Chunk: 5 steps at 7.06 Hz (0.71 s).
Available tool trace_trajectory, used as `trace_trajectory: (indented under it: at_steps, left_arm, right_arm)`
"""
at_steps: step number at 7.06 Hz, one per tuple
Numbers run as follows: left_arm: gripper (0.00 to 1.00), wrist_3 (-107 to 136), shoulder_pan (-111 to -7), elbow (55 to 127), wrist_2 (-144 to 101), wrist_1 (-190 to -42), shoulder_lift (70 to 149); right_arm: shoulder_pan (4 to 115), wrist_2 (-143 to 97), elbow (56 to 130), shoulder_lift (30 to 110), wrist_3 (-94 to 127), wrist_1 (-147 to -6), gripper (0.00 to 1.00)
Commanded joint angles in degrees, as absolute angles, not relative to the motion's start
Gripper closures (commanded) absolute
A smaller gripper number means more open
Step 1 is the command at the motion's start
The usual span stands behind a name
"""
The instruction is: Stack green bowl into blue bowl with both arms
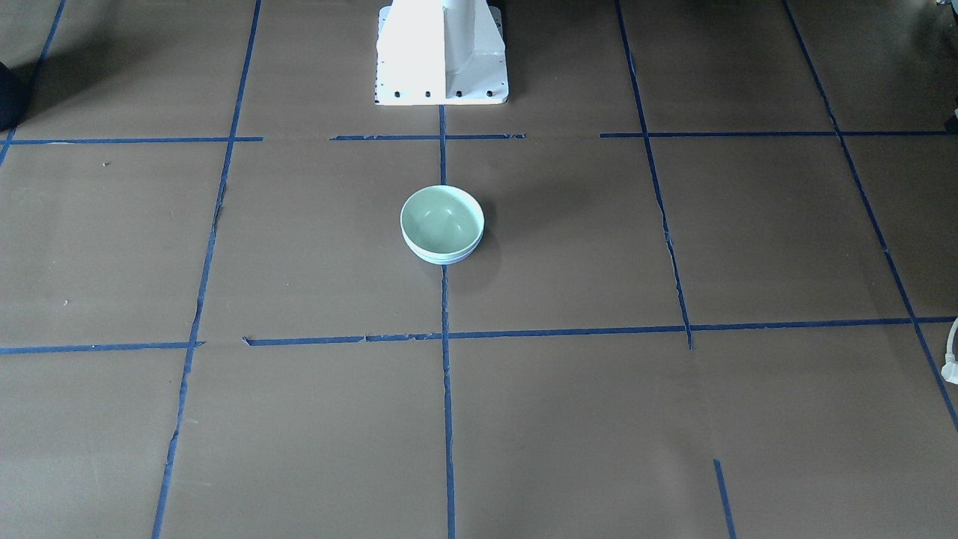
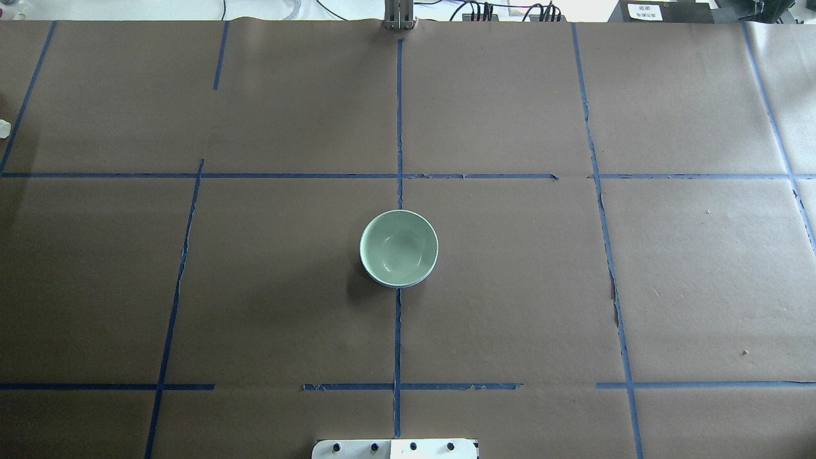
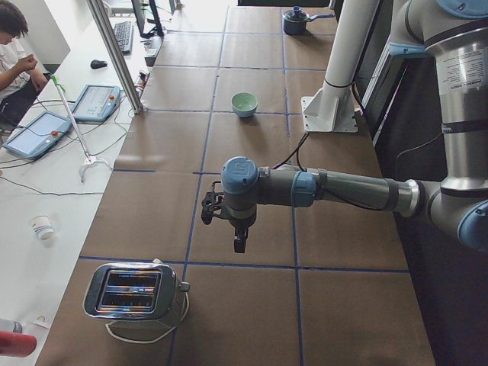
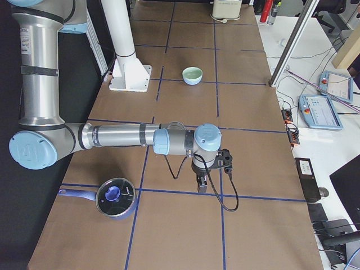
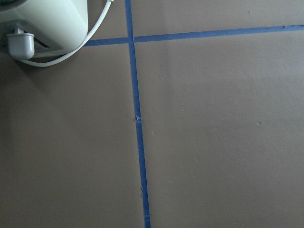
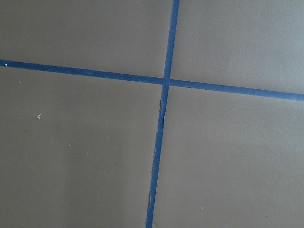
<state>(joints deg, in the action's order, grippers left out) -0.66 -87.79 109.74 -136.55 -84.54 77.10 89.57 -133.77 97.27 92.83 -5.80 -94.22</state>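
The green bowl [image 1: 441, 218] sits nested inside the blue bowl [image 1: 443, 260] at the table's middle, on the centre tape line. Only a thin pale blue edge shows under the green rim. The stack also shows in the overhead view [image 2: 399, 245] and small in both side views [image 3: 244, 101] [image 4: 192, 73]. My left gripper [image 3: 239, 244] hangs over the table near the toaster end, far from the bowls. My right gripper [image 4: 201, 188] hangs over the opposite end. Both show only in the side views, so I cannot tell whether they are open or shut.
A chrome toaster [image 3: 133, 293] with a white cord stands at the left end, and its corner shows in the left wrist view [image 5: 42, 19]. A pot with a blue-knobbed lid [image 4: 115, 198] stands at the right end. The white pedestal [image 1: 441, 52] stands behind the bowls. An operator [image 3: 11, 46] sits beside the table.
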Motion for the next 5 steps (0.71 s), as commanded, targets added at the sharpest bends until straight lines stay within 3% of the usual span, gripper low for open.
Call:
trace_trajectory:
  at_steps: [1,5]
  left_arm:
    - [0.00,-0.96,-89.29,110.30,-136.41,-78.34,77.34]
    - [0.00,-4.57,-89.12,108.72,-136.41,-79.45,77.78]
  right_arm:
    - [89.56,-133.77,97.29,92.90,-5.80,-94.22,0.00]
    - [89.47,-133.95,97.29,92.90,-5.80,-94.13,0.00]
